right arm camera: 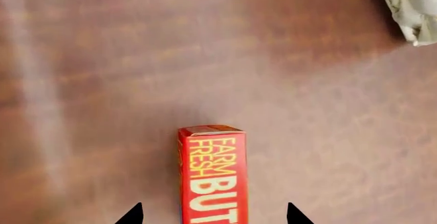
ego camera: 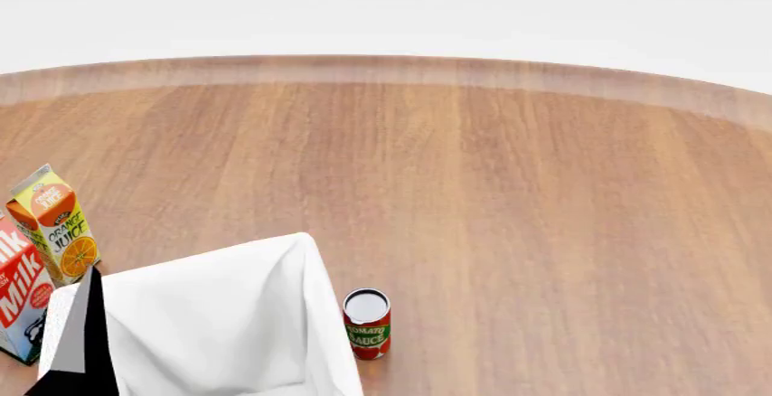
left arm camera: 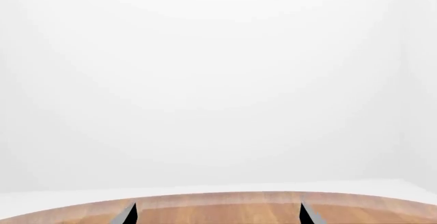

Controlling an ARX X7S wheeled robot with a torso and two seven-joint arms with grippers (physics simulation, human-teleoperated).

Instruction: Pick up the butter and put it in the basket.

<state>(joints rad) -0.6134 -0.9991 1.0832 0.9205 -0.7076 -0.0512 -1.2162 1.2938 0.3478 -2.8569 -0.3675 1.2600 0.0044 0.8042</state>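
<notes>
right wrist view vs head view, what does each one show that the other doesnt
Only the right wrist view shows the butter, lying between the open right gripper tips, plus a corner of the basket.

Only the head view shows the orange juice carton, the milk carton, the tomato sauce can and a white open box.

Both show the wooden table.

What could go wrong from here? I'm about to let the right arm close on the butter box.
The butter sits between the right gripper's open fingertips with gaps on both sides, so an off-centre close could nudge or twist it instead of gripping. Only a corner of the basket shows in the right wrist view, and the head view shows neither butter nor basket, so the carry would be poorly watched.
</notes>
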